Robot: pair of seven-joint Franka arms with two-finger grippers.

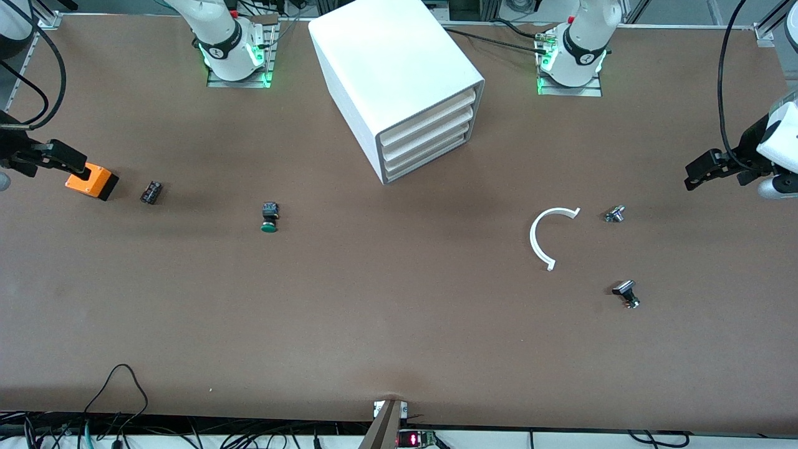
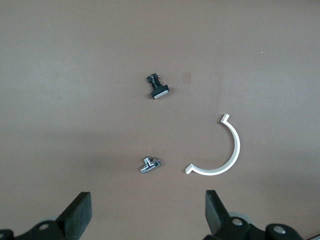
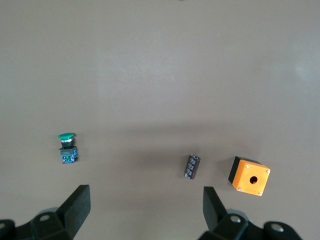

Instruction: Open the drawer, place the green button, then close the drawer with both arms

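Drawer (image 1: 430,151): lowest of three in the white cabinet (image 1: 399,75), shut; the cabinet stands at twelve o'clock from table centre.
Button (image 1: 269,218): green cap, on the table at nine o'clock from centre, untouched.
Left gripper (image 1: 711,169): spread wide, empty, over the table's three o'clock edge.
Right gripper (image 1: 53,161): spread wide, empty, above the orange box (image 1: 92,181).
Risk: cabinet likely slides if the drawer is pulled unbraced; the button may roll.
Writing: none legible.

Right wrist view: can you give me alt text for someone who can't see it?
The right gripper, fingers open and empty, hangs over a bare brown table. Below it lie a small green-capped push-button with a blue body, a small dark ridged block and an orange box with a round hole.
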